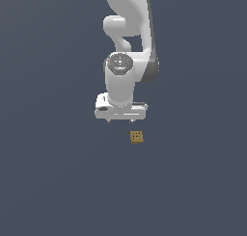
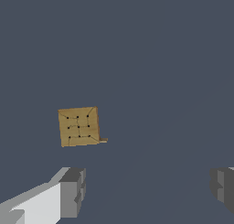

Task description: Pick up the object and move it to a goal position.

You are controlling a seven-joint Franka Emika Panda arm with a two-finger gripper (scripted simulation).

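The white Panda arm (image 1: 128, 47) hangs over the flat grey floor (image 1: 48, 182), wrist bent so the hand faces straight down, a posture that suits a top-down pick. Its gripper (image 1: 120, 120) carries nothing; in the wrist view the two grey fingertips (image 2: 73, 191) stand spread wide with bare floor between them, leaving room to straddle a small piece. The object (image 1: 136, 136), a tiny tan block with its dotted face up, lies on the floor at about four o'clock from the gripper in the exterior view, near it but apart. The block sits outside the gap between the jaws, so the hand probably needs to shift over it before descending. No goal marker is visible.
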